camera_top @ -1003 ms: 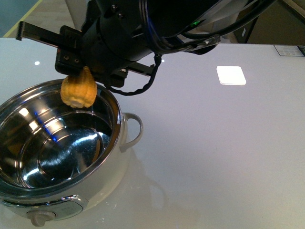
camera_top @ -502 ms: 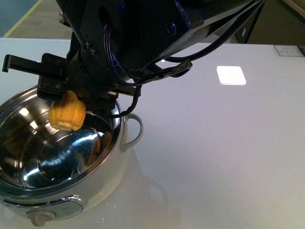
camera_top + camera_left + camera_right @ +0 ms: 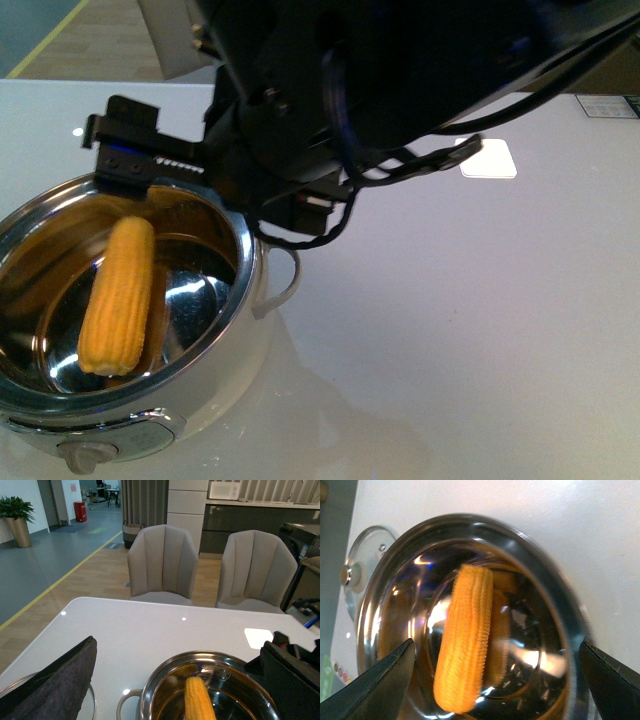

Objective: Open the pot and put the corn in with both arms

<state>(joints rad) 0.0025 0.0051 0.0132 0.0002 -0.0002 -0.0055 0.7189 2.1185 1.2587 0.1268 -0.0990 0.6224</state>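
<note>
The pot [image 3: 240,370] stands open at the front left, with a steel rim [image 3: 246,262], a looped handle [image 3: 285,270] and a front knob [image 3: 85,458]. The corn [image 3: 118,297] lies free inside the steel bowl, leaning on its wall. It also shows in the left wrist view [image 3: 199,700] and the right wrist view [image 3: 465,640]. My right gripper [image 3: 496,641] hangs open and empty just above the bowl. Its black arm [image 3: 330,110] covers the pot's far side. My left gripper [image 3: 175,650] is open and empty, back from the pot's rim [image 3: 165,667].
The glass lid [image 3: 365,565] with its knob lies on the white table beside the pot, and its rim [image 3: 92,705] shows under my left finger. Two grey chairs [image 3: 162,562] stand beyond the far table edge. A bright square patch [image 3: 485,157] marks the table at right.
My right gripper carried the corn down over the pot and opened. The corn dropped and now lies in the bowl.
</note>
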